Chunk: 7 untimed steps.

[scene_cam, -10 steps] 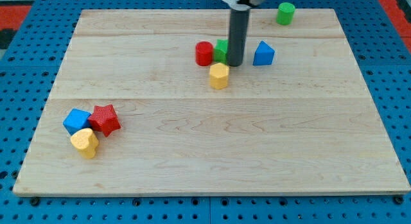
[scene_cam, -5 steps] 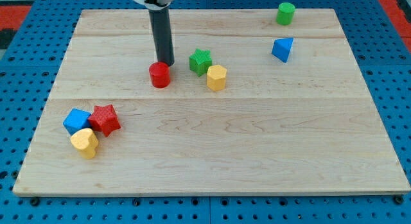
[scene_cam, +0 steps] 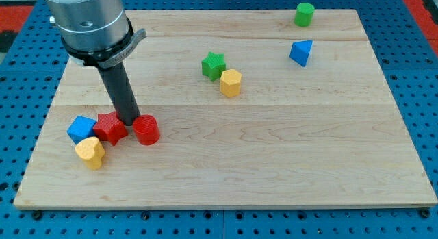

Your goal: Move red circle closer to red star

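Note:
The red circle (scene_cam: 146, 130) lies on the wooden board at the view's lower left, just right of the red star (scene_cam: 109, 127), with a small gap between them. My tip (scene_cam: 129, 121) stands in that gap, at its upper side, touching or nearly touching both red blocks. The rod rises up and to the left from there to the grey arm body at the view's top left.
A blue cube (scene_cam: 81, 129) and a yellow heart (scene_cam: 89, 151) sit against the red star's left and lower left. A green star (scene_cam: 213, 64) and a yellow hexagon (scene_cam: 231, 82) lie mid-board. A blue triangle (scene_cam: 300, 52) and a green cylinder (scene_cam: 304, 14) lie at the upper right.
The red circle has been pushed down and to the left, from mid-board to beside the red star. My tip moved with it. The green star and blue triangle shifted earlier, then stayed put.

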Each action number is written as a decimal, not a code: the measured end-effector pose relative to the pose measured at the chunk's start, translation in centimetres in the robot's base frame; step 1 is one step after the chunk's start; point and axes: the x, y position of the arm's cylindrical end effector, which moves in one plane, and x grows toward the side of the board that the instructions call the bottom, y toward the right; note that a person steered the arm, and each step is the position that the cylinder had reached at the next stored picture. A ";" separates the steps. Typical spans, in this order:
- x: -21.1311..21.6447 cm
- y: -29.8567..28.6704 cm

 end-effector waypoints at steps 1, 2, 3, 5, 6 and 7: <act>0.2 6.8; 2.6 9.8; 5.4 11.7; 2.0 4.2; -0.4 4.8; -0.4 1.2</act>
